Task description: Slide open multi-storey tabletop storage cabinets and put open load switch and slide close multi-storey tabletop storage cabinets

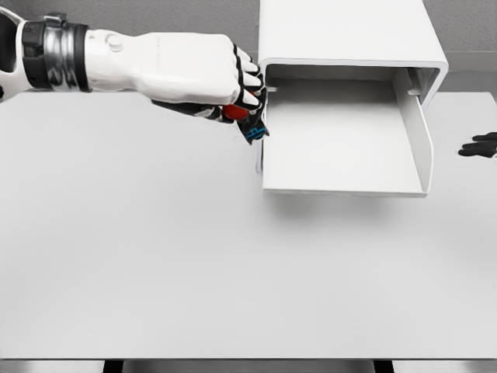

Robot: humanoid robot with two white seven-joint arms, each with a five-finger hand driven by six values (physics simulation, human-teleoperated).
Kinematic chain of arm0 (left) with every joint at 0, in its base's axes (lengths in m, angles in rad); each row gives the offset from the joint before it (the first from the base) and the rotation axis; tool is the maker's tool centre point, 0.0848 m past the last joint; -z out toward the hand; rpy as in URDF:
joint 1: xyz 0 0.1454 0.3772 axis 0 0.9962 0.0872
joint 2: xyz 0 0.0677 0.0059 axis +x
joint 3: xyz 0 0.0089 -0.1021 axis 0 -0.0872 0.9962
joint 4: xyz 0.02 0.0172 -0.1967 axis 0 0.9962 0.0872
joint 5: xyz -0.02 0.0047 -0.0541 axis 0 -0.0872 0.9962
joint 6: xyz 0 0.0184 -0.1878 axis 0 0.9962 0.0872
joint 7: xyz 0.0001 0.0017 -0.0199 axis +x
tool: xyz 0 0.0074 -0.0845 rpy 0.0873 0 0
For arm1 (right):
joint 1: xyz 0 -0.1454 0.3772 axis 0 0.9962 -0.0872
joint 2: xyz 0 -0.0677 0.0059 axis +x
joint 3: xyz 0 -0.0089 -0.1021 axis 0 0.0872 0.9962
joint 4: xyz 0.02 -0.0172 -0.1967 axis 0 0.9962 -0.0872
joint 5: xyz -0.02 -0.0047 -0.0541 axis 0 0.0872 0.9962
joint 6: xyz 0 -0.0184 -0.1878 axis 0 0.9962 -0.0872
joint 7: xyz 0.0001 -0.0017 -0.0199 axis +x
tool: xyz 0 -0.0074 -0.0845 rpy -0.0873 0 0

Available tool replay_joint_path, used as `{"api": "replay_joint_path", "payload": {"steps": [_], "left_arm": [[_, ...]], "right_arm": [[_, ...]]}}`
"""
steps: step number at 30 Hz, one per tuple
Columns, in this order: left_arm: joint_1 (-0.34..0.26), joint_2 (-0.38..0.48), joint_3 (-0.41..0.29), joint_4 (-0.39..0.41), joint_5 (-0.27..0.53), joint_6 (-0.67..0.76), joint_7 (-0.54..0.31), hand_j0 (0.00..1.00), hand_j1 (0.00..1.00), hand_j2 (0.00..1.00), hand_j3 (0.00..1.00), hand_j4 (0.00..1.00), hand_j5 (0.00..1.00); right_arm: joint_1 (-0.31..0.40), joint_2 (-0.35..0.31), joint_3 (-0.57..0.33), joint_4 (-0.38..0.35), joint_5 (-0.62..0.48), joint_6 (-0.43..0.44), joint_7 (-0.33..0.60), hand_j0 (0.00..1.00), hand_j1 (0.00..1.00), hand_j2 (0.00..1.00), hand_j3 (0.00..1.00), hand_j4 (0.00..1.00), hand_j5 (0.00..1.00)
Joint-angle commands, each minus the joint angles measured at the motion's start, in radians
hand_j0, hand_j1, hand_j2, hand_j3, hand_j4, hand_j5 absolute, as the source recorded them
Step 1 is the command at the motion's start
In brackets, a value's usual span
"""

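A white storage cabinet (349, 35) stands at the back of the table, its drawer (342, 186) pulled out toward me and showing a bare floor. My left hand (245, 101) reaches in from the upper left and is shut on the load switch (248, 120), a small red, black and blue part that pokes out below the fingers. The hand hovers just left of the drawer's left wall, beside it, not over the drawer floor. Only the black fingertips of my right hand (477, 145) show at the right edge, held above the table.
The white table (155, 256) spreads wide in front of and left of the cabinet. Its front edge runs along the bottom of the view. The drawer's right wall (423, 132) stands taller than its front lip.
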Motion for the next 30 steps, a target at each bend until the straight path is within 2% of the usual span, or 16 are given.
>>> {"api": "replay_joint_path", "payload": {"steps": [1, 3, 7, 10, 12, 13, 14, 16, 19, 22, 24, 25, 27, 30], "left_arm": [[0.0, -0.056, -0.001, 0.002, -0.009, 0.003, 0.001, 0.38, 0.38, 0.38, 0.38, 0.38, 0.38], [-0.009, -0.071, -0.004, 0.002, -0.015, 0.003, 0.001, 0.38, 0.38, 0.38, 0.38, 0.38, 0.38], [-0.012, -0.085, -0.004, 0.003, -0.022, 0.003, 0.001, 0.38, 0.38, 0.38, 0.38, 0.38, 0.38], [-0.012, -0.093, -0.004, 0.003, -0.023, 0.003, 0.001, 0.38, 0.38, 0.38, 0.38, 0.38, 0.38], [-0.012, -0.093, -0.004, 0.003, -0.023, 0.003, 0.001, 0.38, 0.38, 0.38, 0.38, 0.38, 0.38], [-0.014, -0.099, -0.004, 0.005, -0.025, 0.003, 0.001, 0.38, 0.38, 0.38, 0.38, 0.38, 0.38], [-0.014, -0.109, -0.004, 0.009, -0.043, 0.003, 0.001, 0.38, 0.38, 0.38, 0.38, 0.38, 0.38], [-0.014, -0.149, -0.024, 0.014, -0.094, 0.003, 0.001, 0.38, 0.38, 0.38, 0.38, 0.38, 0.38], [-0.017, -0.174, -0.027, 0.025, -0.12, 0.003, 0.001, 0.38, 0.38, 0.38, 0.38, 0.38, 0.38], [-0.021, -0.226, -0.032, 0.12, -0.154, 0.003, 0.001, 0.38, 0.38, 0.38, 0.38, 0.38, 0.38], [-0.031, -0.238, -0.032, 0.141, -0.154, 0.003, 0.001, 0.39, 0.39, 0.39, 0.39, 0.39, 0.39], [-0.034, -0.252, -0.033, 0.16, -0.155, 0.003, 0.001, 0.39, 0.39, 0.39, 0.39, 0.39, 0.39], [-0.034, -0.281, -0.033, 0.19, -0.196, 0.003, 0.001, 0.4, 0.4, 0.4, 0.4, 0.4, 0.4], [-0.034, -0.289, -0.035, 0.193, -0.196, 0.003, 0.001, 0.41, 0.41, 0.41, 0.41, 0.41, 0.41]], "right_arm": [[0.0, 0.02, -0.12, -0.001, -0.019, 0.004, -0.001, 1.0, 1.0, 1.0, 1.0, 1.0, 1.0], [0.118, 0.053, -0.212, -0.001, -0.019, 0.004, -0.001, 1.0, 1.0, 1.0, 1.0, 1.0, 1.0], [0.304, 0.108, -0.302, 0.001, -0.019, 0.004, -0.001, 0.99, 0.99, 0.99, 0.99, 0.99, 0.99], [0.381, 0.12, -0.301, 0.001, -0.019, 0.004, -0.001, 0.81, 0.81, 0.81, 0.81, 0.81, 0.81], [0.427, 0.126, -0.276, 0.001, -0.017, 0.004, -0.001, 0.63, 0.63, 0.63, 0.63, 0.63, 0.63], [0.427, 0.126, -0.249, 0.001, -0.017, 0.004, -0.001, 0.51, 0.51, 0.51, 0.51, 0.51, 0.51], [0.427, 0.126, -0.232, 0.001, -0.017, 0.004, -0.001, 0.47, 0.47, 0.47, 0.47, 0.47, 0.47], [0.416, 0.116, -0.154, 0.001, -0.01, 0.004, -0.001, 0.48, 0.48, 0.48, 0.48, 0.48, 0.48], [0.404, 0.105, -0.109, 0.001, -0.004, 0.004, -0.001, 0.49, 0.49, 0.49, 0.49, 0.49, 0.49], [0.335, 0.073, -0.02, 0.001, -0.004, 0.004, -0.001, 0.49, 0.49, 0.49, 0.49, 0.49, 0.49], [0.267, 0.063, 0.073, 0.001, -0.002, 0.004, -0.001, 0.49, 0.49, 0.49, 0.49, 0.49, 0.49], [0.238, 0.033, 0.103, 0.001, 0.001, 0.004, -0.001, 0.49, 0.49, 0.49, 0.49, 0.49, 0.49], [0.23, 0.027, 0.126, 0.001, 0.003, 0.004, -0.001, 0.5, 0.5, 0.5, 0.5, 0.5, 0.5], [0.197, 0.022, 0.126, 0.001, 0.003, 0.004, -0.001, 0.53, 0.53, 0.53, 0.53, 0.53, 0.53]]}}
